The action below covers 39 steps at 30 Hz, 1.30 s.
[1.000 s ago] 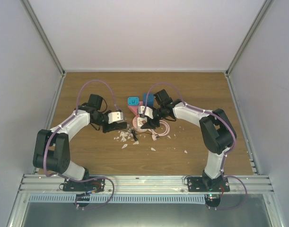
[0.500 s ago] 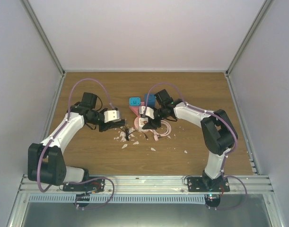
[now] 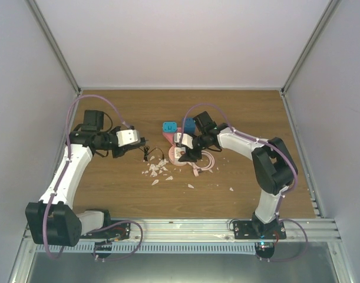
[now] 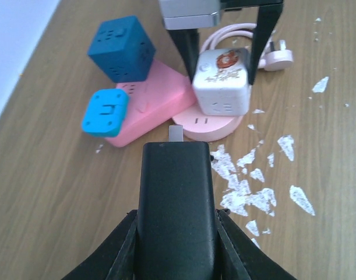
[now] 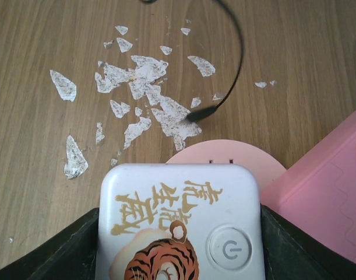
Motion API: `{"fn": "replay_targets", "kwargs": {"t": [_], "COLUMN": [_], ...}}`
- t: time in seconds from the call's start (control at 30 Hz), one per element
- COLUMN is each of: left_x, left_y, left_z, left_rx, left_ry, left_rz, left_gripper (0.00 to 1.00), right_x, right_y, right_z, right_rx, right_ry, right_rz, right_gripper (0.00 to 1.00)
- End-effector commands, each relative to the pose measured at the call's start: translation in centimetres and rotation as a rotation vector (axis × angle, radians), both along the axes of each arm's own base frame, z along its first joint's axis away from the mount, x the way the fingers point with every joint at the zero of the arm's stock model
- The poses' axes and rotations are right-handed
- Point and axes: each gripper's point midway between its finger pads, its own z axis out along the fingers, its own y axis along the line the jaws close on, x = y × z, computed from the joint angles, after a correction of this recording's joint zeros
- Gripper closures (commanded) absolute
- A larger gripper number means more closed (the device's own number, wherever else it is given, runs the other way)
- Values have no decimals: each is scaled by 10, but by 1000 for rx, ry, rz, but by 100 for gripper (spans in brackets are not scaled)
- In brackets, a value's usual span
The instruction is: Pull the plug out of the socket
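Here: black plug [image 4: 175, 198] apart from flat salmon-pink socket [image 4: 147, 100].

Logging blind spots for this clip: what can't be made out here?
Top external: salmon-pink triangular power strip, outlet marks too small.
Left wrist: black rectangular plug hides the pads of the left hand.
Right wrist: white tiger-print cube covers most of the round pink disc; the strip is cut off at the right edge.

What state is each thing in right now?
black plug, out of the socket, clamped in the left gripper
socket, flat on the table, dark blue cube and light blue cube on it
white cube, on the round pink disc, clamped by the right gripper
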Motion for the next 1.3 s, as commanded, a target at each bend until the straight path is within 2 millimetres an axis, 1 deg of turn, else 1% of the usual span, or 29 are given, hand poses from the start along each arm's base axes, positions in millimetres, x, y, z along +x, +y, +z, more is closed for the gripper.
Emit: {"fn": "replay_targets", "kwargs": {"t": [0.0, 0.1, 0.23, 0.27, 0.33, 0.37, 0.5, 0.63, 0.73, 0.8, 0.87, 0.97, 1.07, 1.17, 1.27], "left_x": [20, 44, 76, 84, 99, 107, 137, 169, 187, 199, 210, 226, 240, 246, 251], "left_y": [15, 31, 51, 56, 65, 69, 90, 116, 127, 133, 142, 154, 176, 192, 214], "left_z": [29, 40, 51, 54, 59, 63, 74, 87, 89, 89, 87, 79, 77, 76, 84], "left_rx": [-4, -2, -22, -31, -60, -78, -159, -235, -283, -305, -332, -319, -269, -154, -67], "left_ry": [-116, -170, -206, -214, -201, -199, -172, -179, -167, -160, -146, -143, -194, -275, -368], "left_rz": [66, 170, 319, 351, 413, 438, 541, 645, 700, 738, 786, 828, 928, 947, 1027], "left_gripper": [84, 83, 83, 84, 89, 90, 90, 90, 93, 100, 100, 100, 100, 100, 100], "right_x": [-19, -19, -18, -17, -17, -16, -12, -10, -8, -9, -9, -9, -11, -13, -11], "right_y": [-17, -15, -13, -12, -12, -12, -12, -13, -14, -14, -15, -17, -20, -23, -26], "right_z": [-9, 0, 11, 13, 17, 19, 27, 42, 54, 60, 65, 70, 73, 71, 70], "right_rx": [-77, -56, -34, -31, -26, -24, -25, -9, 6, 15, 23, 27, 35, 35, 33], "right_ry": [87, 71, 46, 41, 31, 26, -4, -43, -70, -83, -96, -108, -117, -121, -124], "right_rz": [-36, -32, -32, -33, -32, -33, -44, -55, -62, -66, -71, -79, -85, -92, -100], "right_gripper": [28, 15, 2, 1, 0, 0, 0, 0, 0, 0, 0, 0, 0, 0, 0]}}
